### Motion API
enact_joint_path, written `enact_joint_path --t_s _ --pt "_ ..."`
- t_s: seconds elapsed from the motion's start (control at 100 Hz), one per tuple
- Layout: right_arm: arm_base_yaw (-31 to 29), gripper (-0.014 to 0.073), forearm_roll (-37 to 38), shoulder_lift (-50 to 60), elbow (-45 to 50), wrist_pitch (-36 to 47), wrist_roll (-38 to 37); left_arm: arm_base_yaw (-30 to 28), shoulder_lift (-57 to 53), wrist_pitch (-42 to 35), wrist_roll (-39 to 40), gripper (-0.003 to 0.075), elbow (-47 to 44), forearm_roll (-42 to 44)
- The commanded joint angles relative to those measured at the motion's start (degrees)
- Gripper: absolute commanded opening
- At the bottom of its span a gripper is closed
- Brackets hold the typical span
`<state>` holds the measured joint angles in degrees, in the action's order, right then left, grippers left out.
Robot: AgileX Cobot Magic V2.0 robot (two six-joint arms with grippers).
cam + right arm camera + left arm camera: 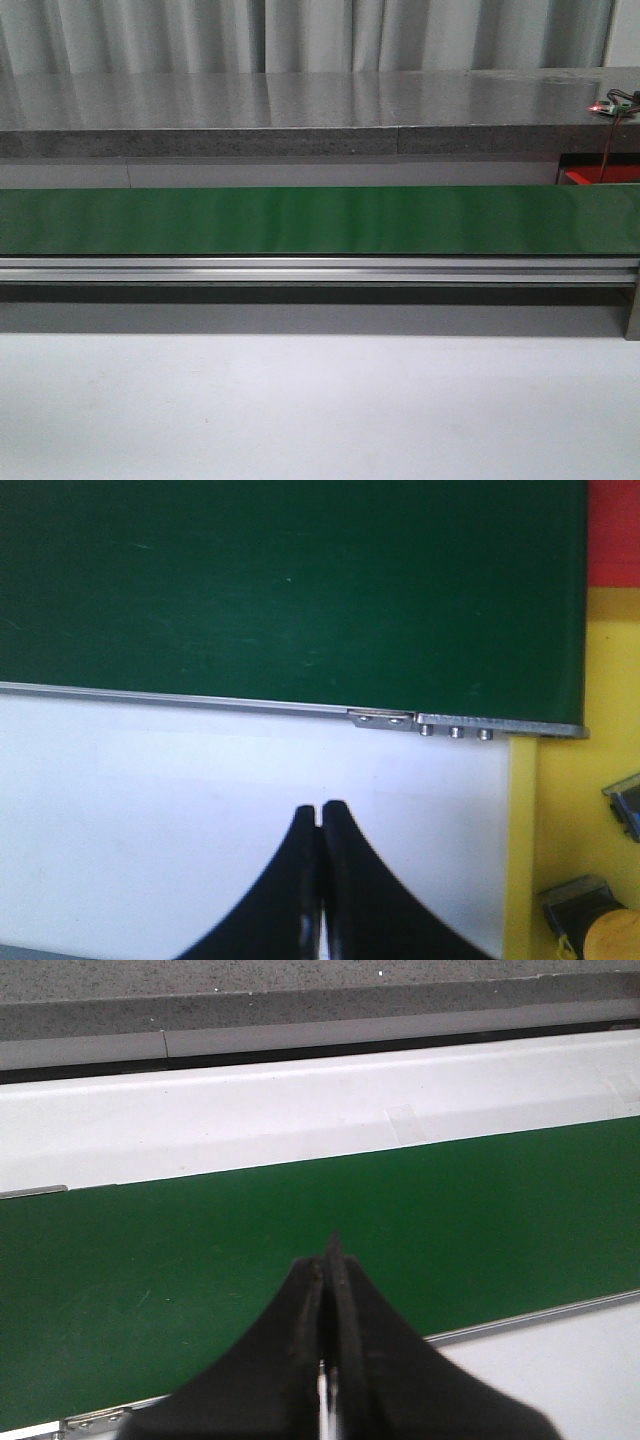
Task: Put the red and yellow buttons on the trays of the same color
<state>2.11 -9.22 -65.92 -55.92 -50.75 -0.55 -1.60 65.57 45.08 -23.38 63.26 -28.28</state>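
My left gripper (331,1252) is shut with nothing in it and hangs over the green conveyor belt (200,1250). Over the white table (200,800), just short of the belt's end, my right gripper (320,810) is shut and empty too. Beside it lies the yellow tray (565,790), and a yellow-capped button (590,920) with a metal body rests on that tray; a second metal part (628,808) shows at the frame edge. Past the yellow tray is the red tray (613,530). No red button shows. Neither gripper appears in the front view.
The green belt (320,220) runs the full width of the front view on an aluminium rail (320,268). Behind it stands a grey stone ledge (300,110) with a small lit circuit board (617,103). A red patch (600,177) shows at the belt's right end.
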Motion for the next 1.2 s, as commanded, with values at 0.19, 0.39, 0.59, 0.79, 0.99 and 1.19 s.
enact_joint_path --t_s 0.19,0.39,0.59,0.79,0.99,1.19 --pt "0.51 -0.0074 -0.83 1.26 -1.90 3.04 0.86 0.37 -1.09 -3.59 0.27 -0.0020 1.45 -2.01" --pt "0.51 -0.0074 -0.82 1.26 -1.90 2.83 0.86 -4.03 -1.09 -2.75 4.14 -0.0020 1.57 -0.94" --pt "0.51 -0.0074 -0.82 1.26 -1.90 2.83 0.86 -15.24 -1.09 -1.12 4.95 -0.0020 1.57 -0.21" --pt "0.51 -0.0074 -0.82 1.26 -1.90 2.83 0.86 -26.33 0.14 -1.24 4.95 -0.0020 1.57 0.89" --pt "0.51 -0.0074 -0.82 1.26 -1.90 2.83 0.86 -33.73 4.48 -1.47 4.95 -0.0019 1.57 1.03" --pt "0.51 -0.0074 -0.82 1.26 -1.90 2.83 0.86 -35.80 11.28 -1.03 2.38 0.0058 1.57 2.21"
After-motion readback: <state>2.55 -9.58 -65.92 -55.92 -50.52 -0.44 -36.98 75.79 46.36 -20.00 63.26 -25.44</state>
